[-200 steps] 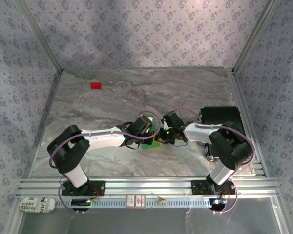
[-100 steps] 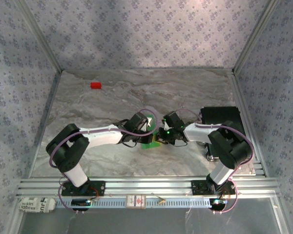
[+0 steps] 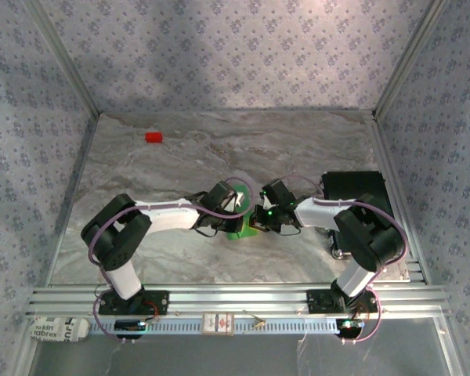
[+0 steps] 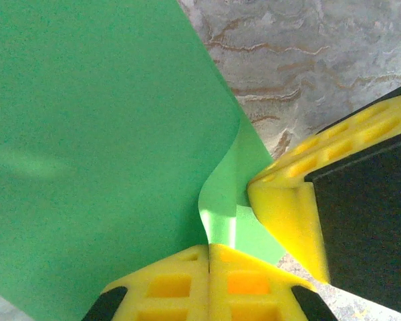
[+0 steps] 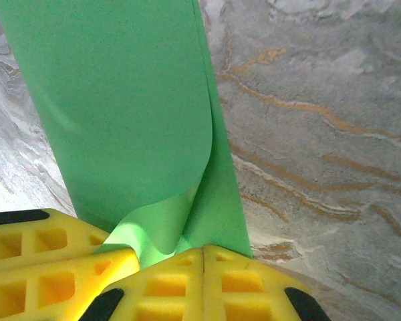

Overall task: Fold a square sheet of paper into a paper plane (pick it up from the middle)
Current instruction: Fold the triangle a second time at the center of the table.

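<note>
Left gripper (image 4: 209,261), jaws shut, pinches the folded green paper sheet (image 4: 87,134) (right gripper (image 5: 204,261), likewise clamped on it, at three o'clock).

From above, the left gripper (image 3: 247,222) and right gripper (image 3: 260,222) cover most of the green paper (image 3: 236,231), and just a scrap peeks out. Close up, the paper runs off the top edge.

Your left claw (image 4: 208,257) and right claw (image 5: 204,261) sit just beside each other at the middle of the surface (image 3: 298,149), both pinched on the green paper (image 3: 239,229), so there is no way through between them. The far half is open except for a small red block (image 3: 153,137) at the far left. A black box (image 3: 354,188) blocks the right side. Near centre, between the arms, the surface is taken up by the paper and the claws.
</note>
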